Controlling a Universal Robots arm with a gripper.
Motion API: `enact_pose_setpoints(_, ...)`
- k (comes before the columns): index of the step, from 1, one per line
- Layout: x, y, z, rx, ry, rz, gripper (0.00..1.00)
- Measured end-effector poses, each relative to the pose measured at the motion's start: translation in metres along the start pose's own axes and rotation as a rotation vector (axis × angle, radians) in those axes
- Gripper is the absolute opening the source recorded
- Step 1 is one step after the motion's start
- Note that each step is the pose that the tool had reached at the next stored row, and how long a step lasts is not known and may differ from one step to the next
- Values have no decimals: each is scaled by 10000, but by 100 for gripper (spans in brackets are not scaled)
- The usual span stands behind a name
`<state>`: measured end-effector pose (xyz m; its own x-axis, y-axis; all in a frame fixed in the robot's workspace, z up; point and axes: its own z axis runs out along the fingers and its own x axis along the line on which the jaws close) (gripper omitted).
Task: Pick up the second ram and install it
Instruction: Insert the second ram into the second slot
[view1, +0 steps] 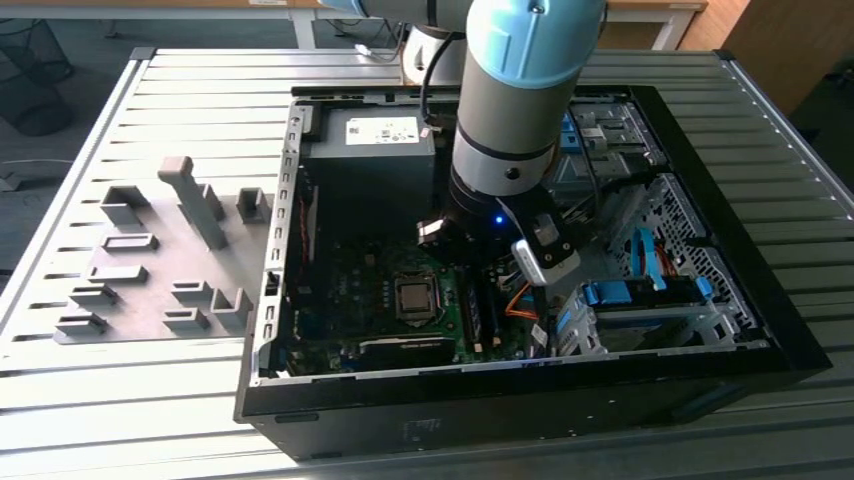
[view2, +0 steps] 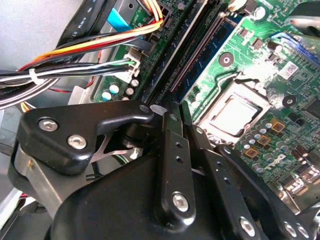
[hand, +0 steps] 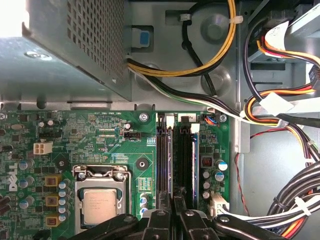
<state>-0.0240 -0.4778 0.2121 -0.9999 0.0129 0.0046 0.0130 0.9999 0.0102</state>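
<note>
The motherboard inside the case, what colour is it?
Green; the motherboard shows best in the first wrist view.

My arm (view1: 514, 110) reaches steeply down into the computer case (view1: 747, 345), wrist low over its motherboard (hand: 100, 140), my gripper (hand: 172, 212) pointing at the board, fingers drawn close together.

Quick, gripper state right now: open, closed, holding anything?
Gripper: closed, low over the memory slots; whether it grips anything cannot be told.
</note>
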Motion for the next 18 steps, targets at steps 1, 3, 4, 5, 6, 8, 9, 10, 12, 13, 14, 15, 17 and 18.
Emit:
enact_pose_setpoints(1,0,0,-7,2,1,0,14)
enact_pose_setpoints(3,0,0,-20,1,1,0,14)
enact_pose_setpoints(4,0,1,-24,0,0,0,14)
enact_pose_setpoints(5,0,1,-24,-1,0,0,14)
enact_pose_setpoints(6,0,1,-24,-2,0,0,14)
enact_pose_setpoints(8,0,0,-24,1,1,0,14)
enact_pose_setpoints(9,0,0,-22,3,2,0,14)
enact_pose_setpoints(10,0,0,-19,1,1,1,14)
enact_pose_setpoints(12,0,0,-9,-1,1,0,14)
enact_pose_setpoints(13,0,0,-5,-3,1,0,14)
enact_pose_setpoints(14,0,0,-3,-7,1,0,14)
enact_pose_setpoints(15,0,0,-1,-8,2,0,14)
enact_pose_setpoints(17,0,0,7,-12,2,0,14)
enact_pose_setpoints(18,0,0,13,-12,4,0,14)
